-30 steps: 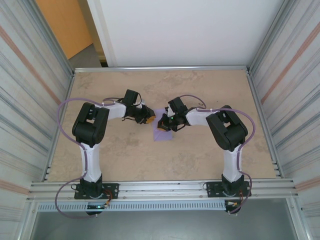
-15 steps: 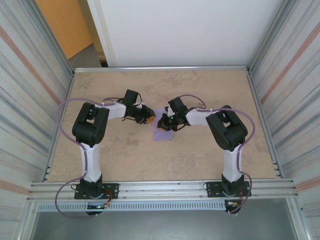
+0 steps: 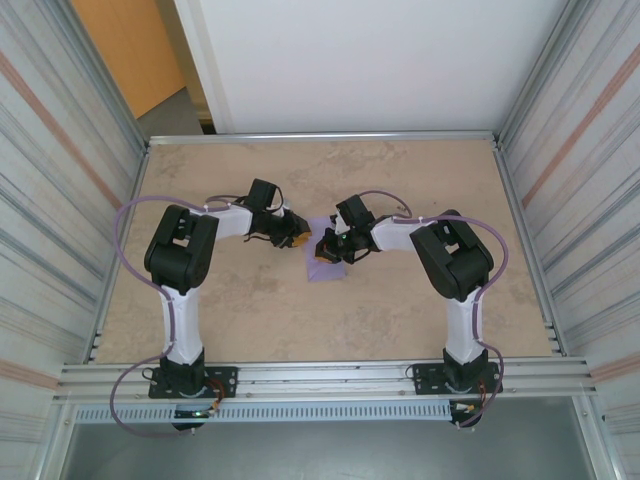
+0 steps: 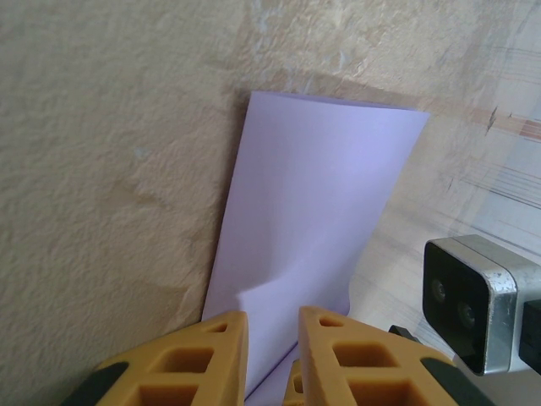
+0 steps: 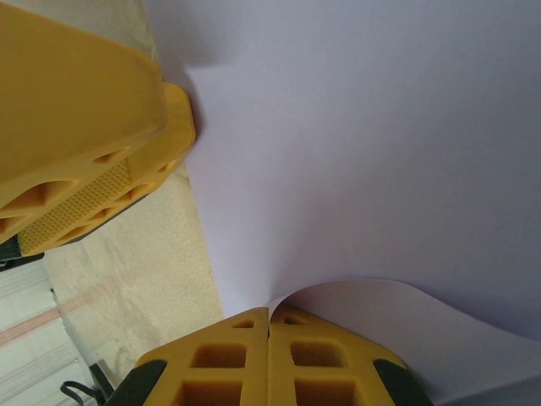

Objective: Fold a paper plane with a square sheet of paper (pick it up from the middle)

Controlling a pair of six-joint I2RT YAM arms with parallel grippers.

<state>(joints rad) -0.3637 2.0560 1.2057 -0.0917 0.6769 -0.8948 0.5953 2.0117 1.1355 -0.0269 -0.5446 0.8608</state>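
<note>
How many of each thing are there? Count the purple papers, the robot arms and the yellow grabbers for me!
Purple paper: 1
Robot arms: 2 (left arm, right arm)
Yellow grippers: 2 (left gripper, right gripper)
Total: 5

Right elbow (image 3: 452,258) slightly nearer the sheet (image 3: 326,272).

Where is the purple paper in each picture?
Top: paper in the middle of the table.
Left wrist: centre, just above the left pincer.
Right wrist: top and right, its edge in the right pincer.
Shared landmark: the yellow left pincer at the paper's edge.
</note>
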